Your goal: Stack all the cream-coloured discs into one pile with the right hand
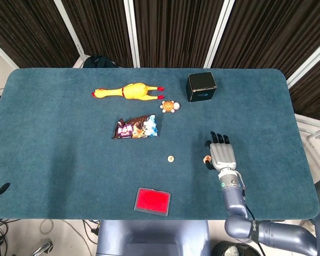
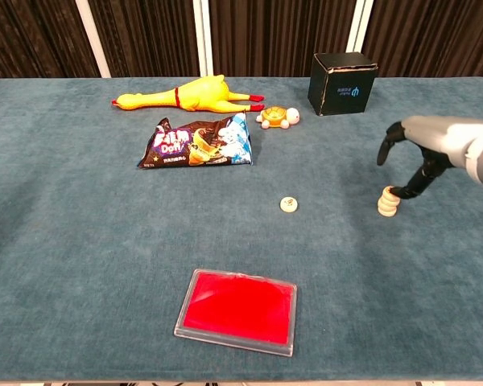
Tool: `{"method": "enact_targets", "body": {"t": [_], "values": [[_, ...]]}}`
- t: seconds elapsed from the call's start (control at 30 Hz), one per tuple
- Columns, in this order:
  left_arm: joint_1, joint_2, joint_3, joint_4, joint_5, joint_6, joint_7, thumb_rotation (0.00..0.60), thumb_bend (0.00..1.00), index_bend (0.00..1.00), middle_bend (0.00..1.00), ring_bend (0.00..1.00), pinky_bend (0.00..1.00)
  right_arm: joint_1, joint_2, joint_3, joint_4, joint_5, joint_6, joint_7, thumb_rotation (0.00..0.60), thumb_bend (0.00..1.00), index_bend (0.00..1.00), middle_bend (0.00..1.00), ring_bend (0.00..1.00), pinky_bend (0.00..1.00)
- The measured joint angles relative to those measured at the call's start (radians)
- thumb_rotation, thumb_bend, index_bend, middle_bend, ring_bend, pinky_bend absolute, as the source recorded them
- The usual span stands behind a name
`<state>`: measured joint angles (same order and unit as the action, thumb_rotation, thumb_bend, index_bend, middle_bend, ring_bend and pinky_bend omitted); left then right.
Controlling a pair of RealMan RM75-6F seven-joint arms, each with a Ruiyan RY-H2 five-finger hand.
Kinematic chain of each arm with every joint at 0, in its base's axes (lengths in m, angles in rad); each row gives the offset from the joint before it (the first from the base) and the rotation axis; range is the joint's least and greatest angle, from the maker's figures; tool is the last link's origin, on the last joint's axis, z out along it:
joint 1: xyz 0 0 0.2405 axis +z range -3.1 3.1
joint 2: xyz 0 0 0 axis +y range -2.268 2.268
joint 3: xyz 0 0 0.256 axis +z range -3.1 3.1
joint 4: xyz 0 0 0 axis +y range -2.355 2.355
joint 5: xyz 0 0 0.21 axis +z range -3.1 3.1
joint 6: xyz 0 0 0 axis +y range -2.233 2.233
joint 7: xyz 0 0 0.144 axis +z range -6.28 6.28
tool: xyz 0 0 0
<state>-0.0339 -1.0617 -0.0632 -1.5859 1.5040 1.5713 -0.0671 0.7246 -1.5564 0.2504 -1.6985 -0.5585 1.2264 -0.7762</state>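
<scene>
my right hand (image 2: pixel 423 149) is over the right side of the table (image 1: pixel 53 133), fingers spread apart and holding nothing. one dark fingertip (image 2: pixel 397 191) reaches down right at the top of the pile of cream discs (image 2: pixel 387 202); from the chest view it looks to be touching the top disc, but i can't be sure there's contact. the other fingers are raised clear of the pile. in the head view i see the back of the hand with the pile just off its left edge, on the blue cloth.

i can see only the dark fingertips of my left hand, at the left edge of the head view.

moving out from the pile, a single cream disc (image 2: pixel 288 204) lies flat on the cloth, well apart from the pile, toward the table's middle. nearer my edge there's a red tray (image 2: pixel 237 310), flat on the table. further back, a snack bag (image 2: pixel 197 144) lies flat. behind it a yellow rubber chicken (image 2: pixel 189 94) is on its side, and just beside its feet sits a small toy turtle (image 2: pixel 278 117). the black box (image 2: pixel 343 82) stands upright near the far edge, well behind the hand.
</scene>
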Motion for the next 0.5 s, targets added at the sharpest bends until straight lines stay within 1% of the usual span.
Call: {"method": "enact_targets", "body": {"t": [0.07, 0.27, 0.4, 0.5], "values": [[0.000, 0.000, 0.000, -0.001, 0.001, 0.000, -0.002, 0.600, 0.10, 0.13, 0.00, 0.00, 0.03, 0.011, -0.002, 0.011, -0.008, -0.003, 0.010, -0.004, 0.600, 0.40, 0.32, 0.00, 0.00, 0.00], [0.001, 0.001, -0.002, -0.005, -0.005, -0.001, -0.008, 0.600, 0.10, 0.13, 0.00, 0.00, 0.03, 0.049, -0.043, 0.036, -0.018, -0.011, 0.026, -0.018, 0.600, 0.35, 0.32, 0.00, 0.00, 0.00], [0.001, 0.001, -0.001, -0.005, -0.002, -0.001, -0.009, 0.600, 0.10, 0.13, 0.00, 0.00, 0.03, 0.084, -0.089, 0.053, -0.017, 0.004, 0.035, -0.044, 0.600, 0.34, 0.32, 0.00, 0.00, 0.00], [0.001, 0.002, -0.002, -0.006, -0.005, -0.001, -0.012, 0.600, 0.10, 0.13, 0.00, 0.00, 0.03, 0.108, -0.131, 0.068, -0.014, 0.020, 0.046, -0.056, 0.600, 0.32, 0.32, 0.00, 0.00, 0.00]]}}
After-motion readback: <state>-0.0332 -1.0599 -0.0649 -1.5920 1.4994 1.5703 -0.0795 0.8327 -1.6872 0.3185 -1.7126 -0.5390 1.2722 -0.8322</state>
